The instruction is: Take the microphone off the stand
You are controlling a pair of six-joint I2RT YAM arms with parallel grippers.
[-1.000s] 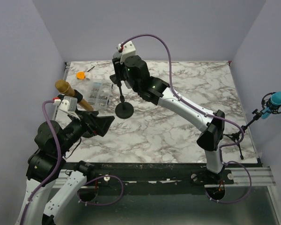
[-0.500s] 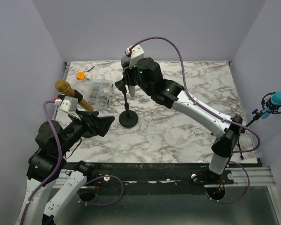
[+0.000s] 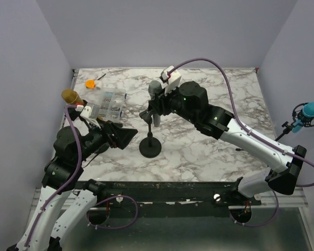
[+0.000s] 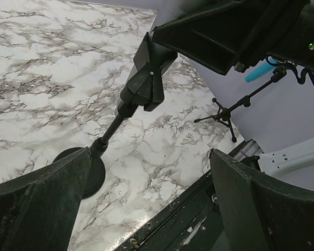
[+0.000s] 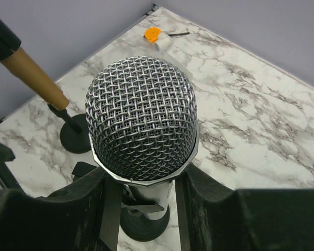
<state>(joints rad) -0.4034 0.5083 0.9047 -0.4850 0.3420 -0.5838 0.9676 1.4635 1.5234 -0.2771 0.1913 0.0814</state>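
A silver mesh-headed microphone [image 5: 141,117] stands upright with my right gripper [image 5: 141,201] shut on its body just under the head; from above the microphone [image 3: 155,87] shows at my right gripper [image 3: 156,108]. Its body sits in the black clip [image 5: 130,201] of the stand, whose round base [image 5: 144,227] rests on the marble below. The stand [image 3: 149,138] is at table centre. My left gripper [image 3: 123,137] is open just left of the base [image 3: 150,148]. In the left wrist view the clip [image 4: 146,78], pole and base [image 4: 98,172] lie ahead of the left gripper [image 4: 150,157].
A gold microphone [image 3: 69,95] on its own stand sits at the left edge, with its base [image 5: 76,138] left of the held one's. A clear parts box [image 3: 109,102] and an orange piece [image 3: 89,83] lie at the back left. A blue microphone [image 3: 309,112] on a tripod stands on the table at the right edge.
My right gripper closed on the microphone and moved it and its stand from back left toward the centre and near edge. The left arm swung right toward the base.
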